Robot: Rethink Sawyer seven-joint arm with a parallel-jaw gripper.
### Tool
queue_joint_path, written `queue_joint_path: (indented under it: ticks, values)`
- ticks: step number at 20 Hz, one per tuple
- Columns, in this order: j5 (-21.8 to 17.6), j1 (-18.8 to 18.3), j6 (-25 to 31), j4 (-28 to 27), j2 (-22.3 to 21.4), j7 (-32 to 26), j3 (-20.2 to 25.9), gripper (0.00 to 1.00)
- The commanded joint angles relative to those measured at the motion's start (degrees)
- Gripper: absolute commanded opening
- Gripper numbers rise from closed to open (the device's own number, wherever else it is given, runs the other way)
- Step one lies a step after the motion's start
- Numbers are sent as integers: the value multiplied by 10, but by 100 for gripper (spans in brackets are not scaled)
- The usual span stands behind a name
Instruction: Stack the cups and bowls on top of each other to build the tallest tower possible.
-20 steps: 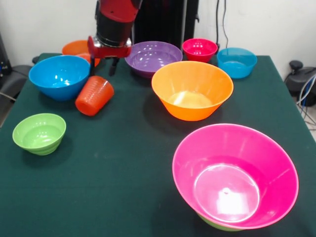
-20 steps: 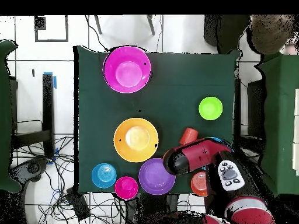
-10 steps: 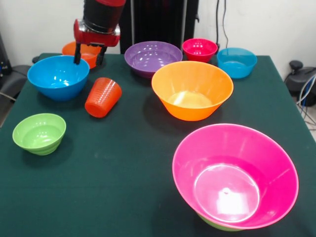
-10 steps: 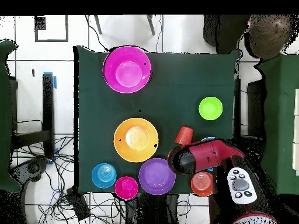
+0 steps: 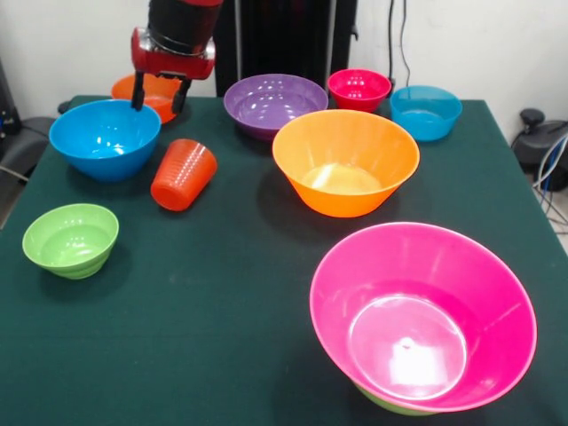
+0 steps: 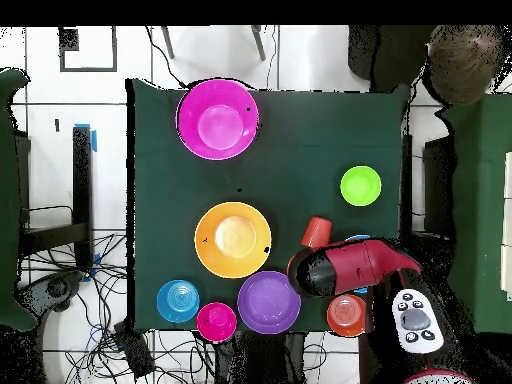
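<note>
From the front, the gripper [image 5: 158, 96] hangs with its fingers spread and nothing between them, above the gap between the medium blue bowl [image 5: 105, 138] and the small orange bowl [image 5: 147, 92]. Just beside it the orange-red tumbler [image 5: 184, 173] lies tipped on its side, probably its next target.

From overhead, the arm [image 6: 345, 267] hides the blue bowl; the tower [image 6: 218, 119], the big pink bowl with green seemingly beneath, stands well apart across the table [image 6: 300, 140].

Red arm rising, tool [image 5: 158, 94] fingers spread, empty
</note>
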Motion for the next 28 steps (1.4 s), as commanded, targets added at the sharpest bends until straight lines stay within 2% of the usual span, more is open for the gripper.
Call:
queue_joint_path:
  ticks: [1, 9, 16, 19, 23, 28]
  values:
    - [9, 5, 21, -25, 38, 24, 12, 100]
    - [0, 0, 10, -42, 55, 27, 2, 100]
    - [-7, -11, 7, -62, 66, 8, -3, 100]
    - [-14, -13, -5, -69, 83, 8, -5, 100]
    - [-23, -7, -37, -89, 121, 46, -21, 100]
    - [-14, -3, -56, -103, 160, 74, -35, 100]
